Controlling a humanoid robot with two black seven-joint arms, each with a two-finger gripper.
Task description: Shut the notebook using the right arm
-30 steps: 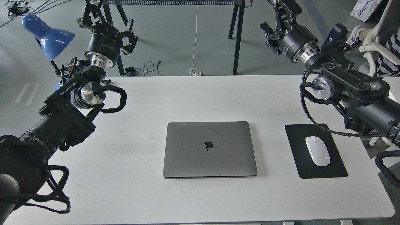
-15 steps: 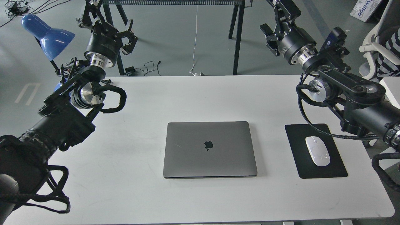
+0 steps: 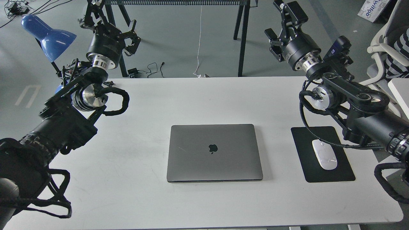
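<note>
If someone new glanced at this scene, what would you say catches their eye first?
Probably the closed grey notebook lying flat at the middle of the white table, its dark logo facing up. Next, the two black arms raised at either side, the right arm above a white mouse on its black mouse pad. A blue lamp stands far left.
</note>
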